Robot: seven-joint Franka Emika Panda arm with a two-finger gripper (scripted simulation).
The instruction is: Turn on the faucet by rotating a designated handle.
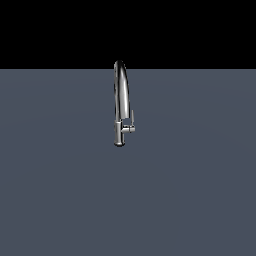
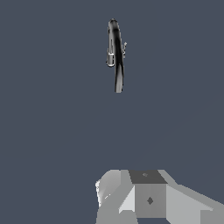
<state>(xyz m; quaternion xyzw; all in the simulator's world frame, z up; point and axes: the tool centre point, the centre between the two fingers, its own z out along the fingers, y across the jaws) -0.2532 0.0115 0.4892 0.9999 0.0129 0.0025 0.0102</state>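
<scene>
The chrome faucet [image 1: 120, 100] stands upright on the grey floor, its arched spout rising high. The handle [image 1: 131, 121] is a thin lever on a short stub on the side of the body toward the exterior view's right, and it points upward. In the wrist view the faucet [image 2: 116, 52] is seen from above and far off, with the handle [image 2: 124, 46] as a small nub beside it. Part of my gripper [image 2: 146, 194] shows as grey blocks at the frame's edge, well away from the faucet. Its jaws are not clearly visible. The arm is out of the exterior view.
A flat grey floor [image 1: 190, 190] lies around the faucet on all sides. Beyond it the background is black.
</scene>
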